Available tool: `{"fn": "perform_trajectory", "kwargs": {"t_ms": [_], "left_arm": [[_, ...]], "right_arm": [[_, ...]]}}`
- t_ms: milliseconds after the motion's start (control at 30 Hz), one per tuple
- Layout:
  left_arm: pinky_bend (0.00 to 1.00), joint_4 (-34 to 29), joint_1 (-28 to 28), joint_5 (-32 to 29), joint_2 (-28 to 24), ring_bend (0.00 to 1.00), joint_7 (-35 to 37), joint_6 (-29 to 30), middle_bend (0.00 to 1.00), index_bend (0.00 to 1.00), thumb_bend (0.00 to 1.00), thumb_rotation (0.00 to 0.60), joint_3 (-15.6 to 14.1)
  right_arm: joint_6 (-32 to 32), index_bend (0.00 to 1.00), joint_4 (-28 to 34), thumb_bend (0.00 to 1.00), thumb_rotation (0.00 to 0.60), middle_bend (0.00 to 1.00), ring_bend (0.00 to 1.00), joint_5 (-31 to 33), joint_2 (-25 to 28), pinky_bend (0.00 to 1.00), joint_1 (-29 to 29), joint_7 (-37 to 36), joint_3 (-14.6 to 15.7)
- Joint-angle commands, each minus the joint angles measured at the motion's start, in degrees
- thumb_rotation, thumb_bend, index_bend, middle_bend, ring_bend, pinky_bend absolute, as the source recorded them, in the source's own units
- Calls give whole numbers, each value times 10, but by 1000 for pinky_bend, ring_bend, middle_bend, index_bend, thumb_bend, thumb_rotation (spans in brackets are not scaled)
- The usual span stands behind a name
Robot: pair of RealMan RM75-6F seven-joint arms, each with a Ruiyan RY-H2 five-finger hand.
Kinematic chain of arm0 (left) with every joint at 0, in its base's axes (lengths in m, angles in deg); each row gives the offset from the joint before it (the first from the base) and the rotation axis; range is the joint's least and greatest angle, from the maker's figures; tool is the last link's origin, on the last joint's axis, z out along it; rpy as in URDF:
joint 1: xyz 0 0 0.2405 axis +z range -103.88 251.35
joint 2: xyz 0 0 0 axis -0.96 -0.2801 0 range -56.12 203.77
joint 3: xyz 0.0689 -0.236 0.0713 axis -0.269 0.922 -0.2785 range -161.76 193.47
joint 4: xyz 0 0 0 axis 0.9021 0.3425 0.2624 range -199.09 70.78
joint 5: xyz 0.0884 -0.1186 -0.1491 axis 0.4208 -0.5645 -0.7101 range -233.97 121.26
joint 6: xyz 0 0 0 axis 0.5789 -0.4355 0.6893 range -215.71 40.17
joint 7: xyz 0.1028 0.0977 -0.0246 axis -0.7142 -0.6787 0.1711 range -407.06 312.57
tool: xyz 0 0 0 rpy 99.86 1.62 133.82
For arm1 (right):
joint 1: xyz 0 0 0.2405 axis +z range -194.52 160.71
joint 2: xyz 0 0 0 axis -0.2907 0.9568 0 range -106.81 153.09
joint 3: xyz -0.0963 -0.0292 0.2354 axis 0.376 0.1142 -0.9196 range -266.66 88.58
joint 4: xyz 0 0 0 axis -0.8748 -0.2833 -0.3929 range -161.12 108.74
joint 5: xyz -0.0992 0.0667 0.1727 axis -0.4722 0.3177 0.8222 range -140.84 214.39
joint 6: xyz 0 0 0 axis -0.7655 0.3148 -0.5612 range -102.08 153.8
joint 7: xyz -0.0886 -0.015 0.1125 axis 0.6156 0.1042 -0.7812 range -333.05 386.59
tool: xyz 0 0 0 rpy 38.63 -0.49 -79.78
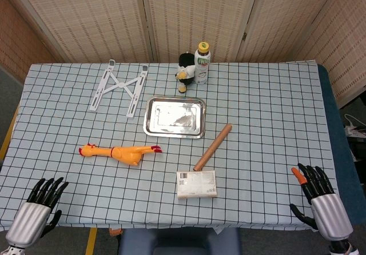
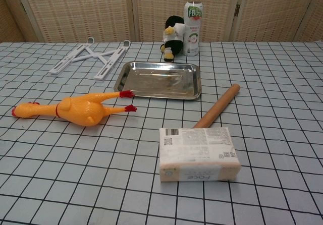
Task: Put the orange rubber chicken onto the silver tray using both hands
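We are seeing the orange rubber chicken (image 1: 121, 151) lying on its side on the checked tablecloth (image 1: 269, 112), its red feet pointing toward the silver tray (image 1: 174, 116), which is sitting just beyond it and apart from it. Our left hand (image 1: 41, 200) and right hand (image 1: 314, 189) are raised above the table's near corners, fingers spread and holding nothing, both well apart from the chicken.

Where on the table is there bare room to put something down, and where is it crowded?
Bare cloth lies right of the tray and wooden stick, as far as the right hand. More lies between the chicken and the left hand. It is crowded at the centre: tray, chicken, stick and box sit close, with toy, bottle and stand behind.
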Motion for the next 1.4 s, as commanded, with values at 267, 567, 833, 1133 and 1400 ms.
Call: {"fn": "perform_trajectory", "kwargs": {"t_ms": [267, 567, 833, 1133, 1400], "left_arm": [[69, 3, -10, -1, 13, 0, -3, -17, 0, 0, 471, 600, 4], [82, -20, -160, -82, 30, 0, -20, -226, 0, 0, 459, 600, 86], [83, 55, -270, -159, 91, 0, -15, -370, 0, 0, 451, 600, 134], [86, 180, -337, -206, 169, 0, 17, -443, 0, 0, 446, 600, 146], [165, 258, -358, -188, 206, 43, 69, -425, 67, 23, 440, 600, 133]], "right_arm": [[0, 0, 3, 195, 600, 0, 0, 5, 4, 0, 0, -5, -1], [31, 0, -5, 195, 600, 0, 0, 50, -12, 0, 8, 18, -22], [51, 0, -17, 195, 600, 0, 0, 95, -25, 0, 14, 38, -43], [67, 0, -25, 195, 600, 0, 0, 126, -31, 0, 20, 40, -56], [72, 0, -30, 195, 600, 0, 0, 137, -34, 0, 23, 44, -61]]}}
